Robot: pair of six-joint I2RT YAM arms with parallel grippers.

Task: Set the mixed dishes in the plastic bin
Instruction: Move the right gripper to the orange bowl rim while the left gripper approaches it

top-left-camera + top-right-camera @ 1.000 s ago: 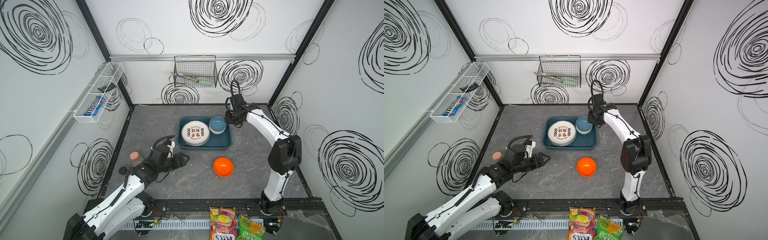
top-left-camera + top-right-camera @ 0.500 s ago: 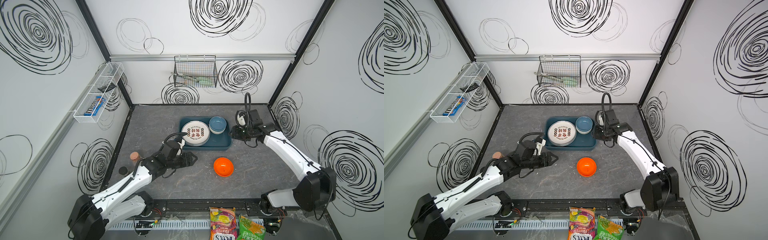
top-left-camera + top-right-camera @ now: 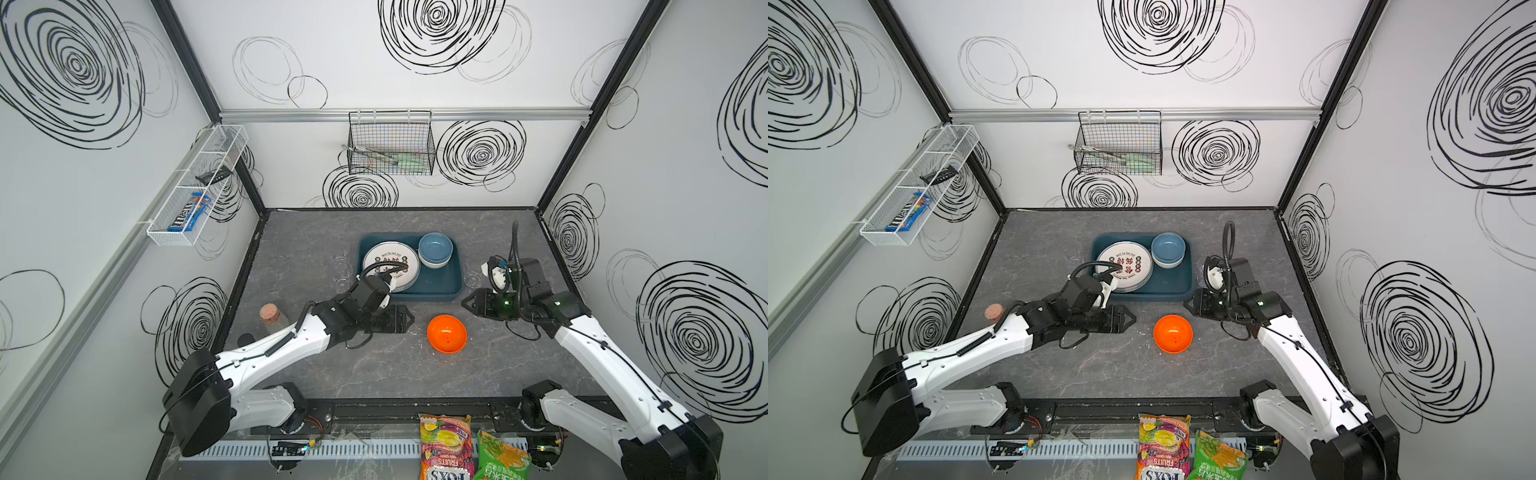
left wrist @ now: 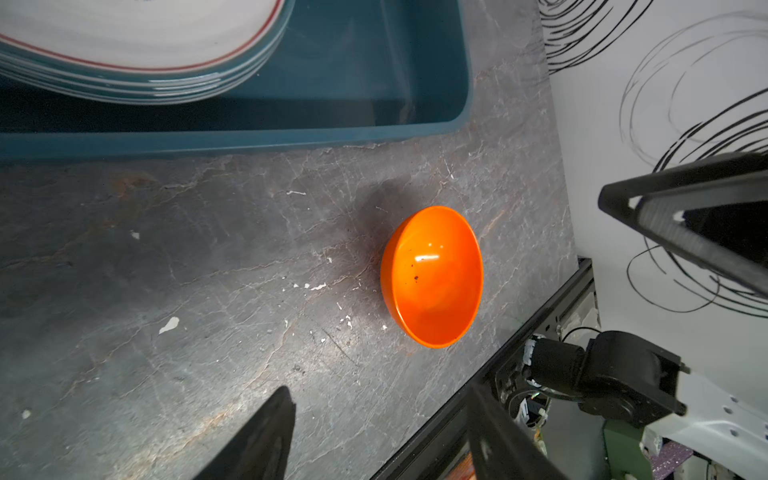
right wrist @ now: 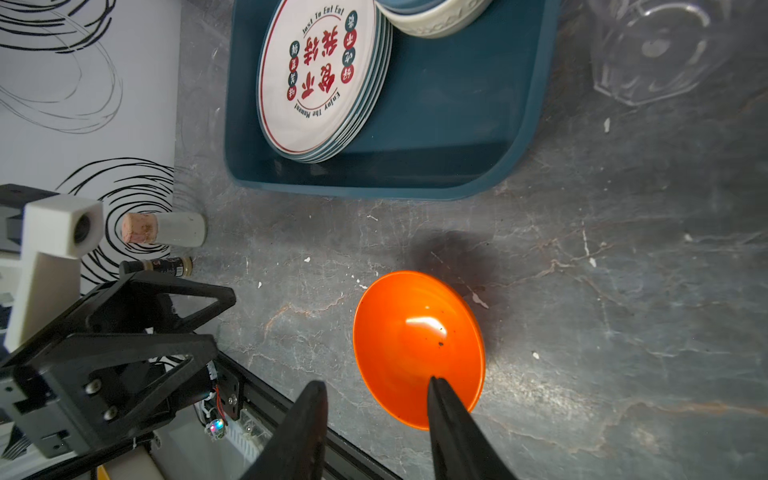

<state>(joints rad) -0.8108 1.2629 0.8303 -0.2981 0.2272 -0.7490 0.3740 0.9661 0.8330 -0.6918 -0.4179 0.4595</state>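
1. My right gripper has come away from the plastic bin, where it hung over the blue bowl a second ago. It now sits at 1 o'clock of the orange bowl.
2. My left gripper has slid in from 9 o'clock and stops just short of that bowl.
3. Both pairs of fingers stand apart with nothing between them.
4. The plates and the blue bowl are stacked inside the bin. The orange bowl lies on the table at the bin's 5 o'clock, outside it.
5. So I judge the blue bowl delivered and the orange one next, though both arms crowding it risks a clash.
6. A clear tumbler also waits outside the bin.
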